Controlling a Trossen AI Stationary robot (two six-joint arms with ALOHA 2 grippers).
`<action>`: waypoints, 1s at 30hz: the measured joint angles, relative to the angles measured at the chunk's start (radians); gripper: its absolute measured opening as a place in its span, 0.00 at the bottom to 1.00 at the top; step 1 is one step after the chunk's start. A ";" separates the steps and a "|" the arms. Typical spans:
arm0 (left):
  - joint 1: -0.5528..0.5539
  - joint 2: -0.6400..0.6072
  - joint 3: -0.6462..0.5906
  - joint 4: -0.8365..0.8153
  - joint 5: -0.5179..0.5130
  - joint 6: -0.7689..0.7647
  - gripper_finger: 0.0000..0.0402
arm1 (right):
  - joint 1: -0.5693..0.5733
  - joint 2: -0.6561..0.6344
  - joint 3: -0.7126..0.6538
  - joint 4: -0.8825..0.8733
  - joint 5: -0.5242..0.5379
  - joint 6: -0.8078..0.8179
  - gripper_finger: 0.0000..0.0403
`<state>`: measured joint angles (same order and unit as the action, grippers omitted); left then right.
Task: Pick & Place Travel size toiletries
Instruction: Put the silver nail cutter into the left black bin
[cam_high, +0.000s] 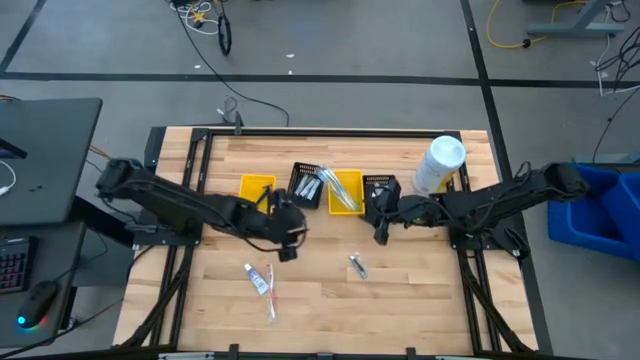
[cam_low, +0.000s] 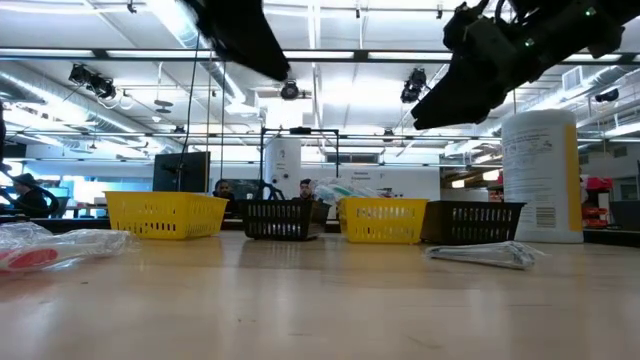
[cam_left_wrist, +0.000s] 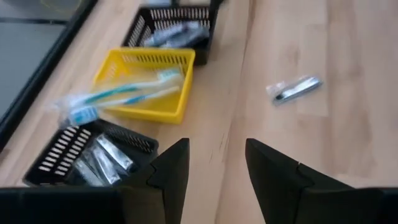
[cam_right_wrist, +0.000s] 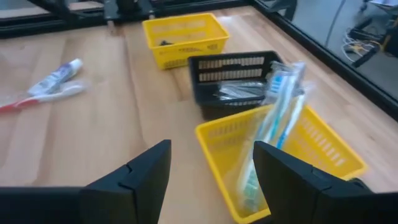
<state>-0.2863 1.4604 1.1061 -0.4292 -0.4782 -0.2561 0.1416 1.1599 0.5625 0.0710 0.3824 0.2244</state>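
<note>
A small white-blue toothpaste tube and a toothbrush in a clear wrap (cam_high: 261, 282) lie on the table's near left; they also show in the right wrist view (cam_right_wrist: 55, 79). A small clear packet (cam_high: 357, 266) lies near the middle and shows in the left wrist view (cam_left_wrist: 295, 89). Several wrapped toothbrushes (cam_right_wrist: 278, 118) lean out of a yellow bin (cam_high: 345, 191). Clear packets (cam_left_wrist: 104, 160) lie in a black bin (cam_high: 307, 185). My left gripper (cam_left_wrist: 217, 146) is open and empty above the table, in front of the bins (cam_high: 288, 242). My right gripper (cam_right_wrist: 211, 149) is open and empty near the right black bin (cam_high: 380, 230).
Four small bins stand in a row at the table's far middle: a yellow one (cam_high: 257, 187), a black one, a yellow one, and a black one (cam_high: 380, 187). A big white cylindrical bottle (cam_high: 440, 165) stands at the far right. Bare wood lies along the near edge.
</note>
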 joint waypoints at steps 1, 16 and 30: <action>-0.001 -0.027 0.000 -0.014 0.007 -0.001 0.42 | 0.009 0.000 0.000 0.001 0.000 0.002 0.59; -0.019 -0.136 -0.198 0.035 0.281 0.011 0.41 | 0.185 0.134 -0.006 0.036 -0.158 0.172 0.56; -0.065 -0.134 -0.373 0.200 0.383 0.022 0.41 | 0.229 0.307 -0.006 0.143 -0.188 0.243 0.60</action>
<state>-0.3512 1.3266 0.7329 -0.2289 -0.0951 -0.2341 0.3710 1.4666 0.5560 0.2142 0.1948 0.4672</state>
